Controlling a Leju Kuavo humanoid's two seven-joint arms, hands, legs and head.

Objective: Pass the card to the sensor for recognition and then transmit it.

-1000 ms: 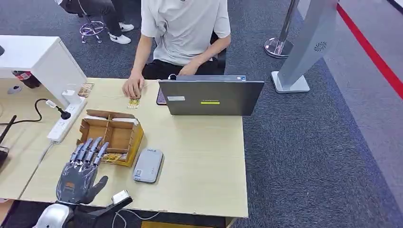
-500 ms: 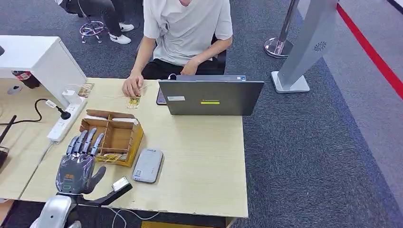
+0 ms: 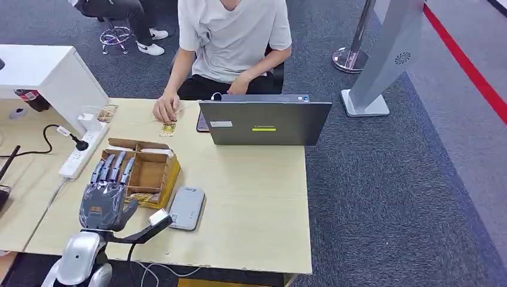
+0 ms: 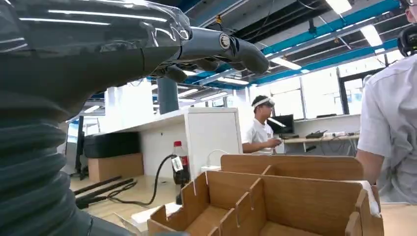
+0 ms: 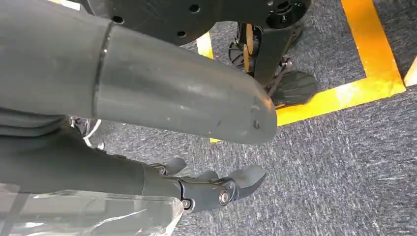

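One hand mattered. From the head view, the left hand [image 3: 106,194] hovered empty, fingers spread, over the compartmented wooden box [image 3: 156,171] holding yellowish cards [image 3: 143,198], beside the flat grey sensor [image 3: 186,207]. Left wrist view showed fingers [image 4: 231,46] extended above the box [image 4: 295,196]. Right wrist view: the right hand [image 5: 216,189] hung loosely curled, holding nothing, near the floor.

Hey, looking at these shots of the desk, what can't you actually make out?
- Head view: the left hand hovers over the wooden box, hiding part of its left side.
- Head view: the laptop shows its lid back, so screen and keyboard are hidden.
- Head view: print on the grey sensor device is too small to read.
- Right wrist view: the right hand hangs over carpet; the table is outside the frame.
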